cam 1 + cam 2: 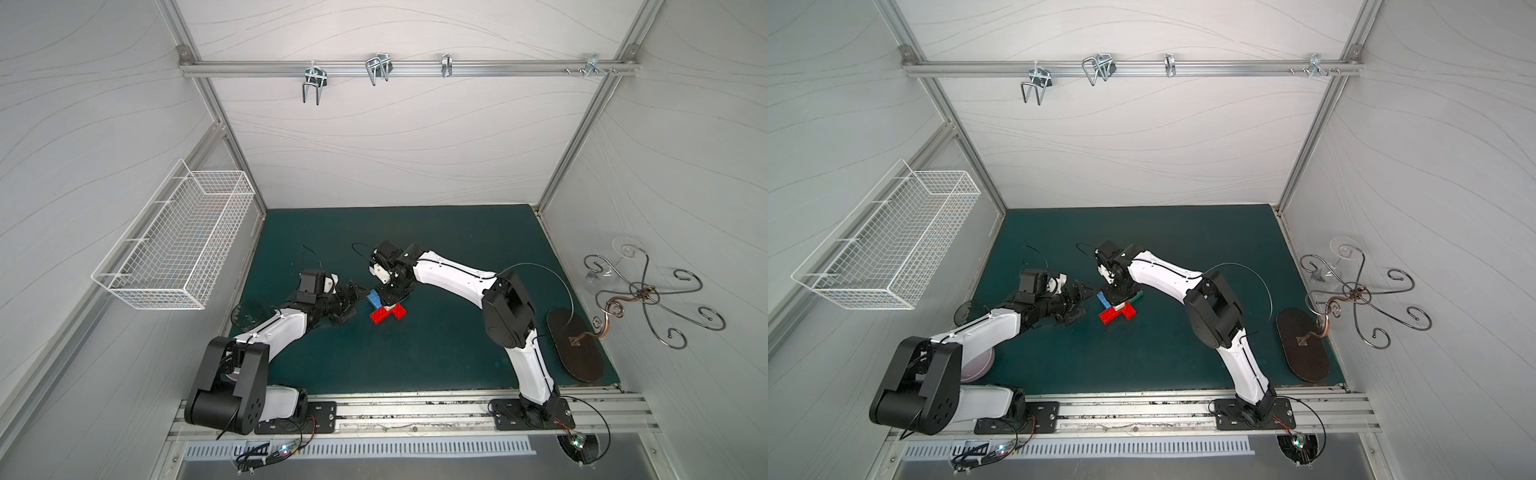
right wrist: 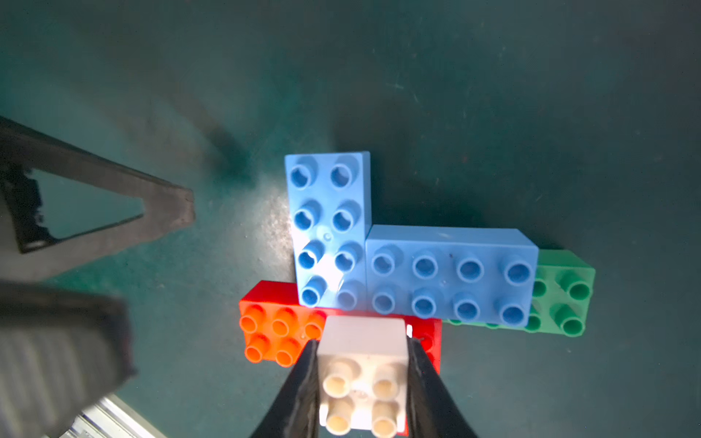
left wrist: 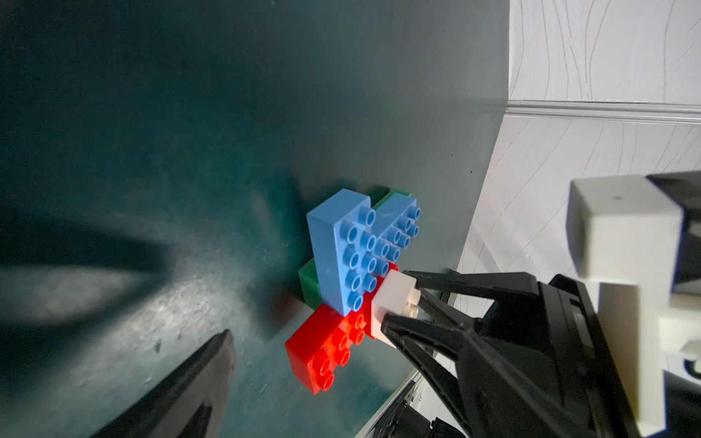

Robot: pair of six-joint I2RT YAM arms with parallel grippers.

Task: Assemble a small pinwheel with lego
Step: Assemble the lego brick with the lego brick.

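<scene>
1. Your right pincer [image 3: 401,301] is clamped on the white brick [image 2: 362,379], with one finger flat against each of two opposite sides and the studs facing the wrist.
2. That brick rests on the pinwheel [image 1: 384,309]. Its underside is against the red bricks [image 2: 278,333] and one side is just beside the blue bricks [image 2: 451,277]. You cannot tell whether it is pressed fully home.
3. In both top views the pinwheel lies a little toward 9 o'clock from the centre of the mat [image 1: 457,353]. The right pincer reaches it from about 1 o'clock and covers its far part.
4. Your left pincer [image 1: 352,302] is spread wide and holds nothing. It sits at 9 o'clock of the pinwheel, near it but apart, with its tips pointing toward 3 o'clock.
5. The two blue bricks form an L on the upper layer. The red bricks and the green bricks [image 2: 565,292] lie beneath, and their ends stick out past the blue.
6. The bricks are smooth, glossy plastic with round hollow studs. The long ones carry two rows of four, and the white one is square with four studs.
7. The mat is dark teal, matte and finely speckled with scuffs.
8. The pincer fingers [image 2: 170,206] are black and taper to blunt tips, and one shows a triangular cut-out.
</scene>
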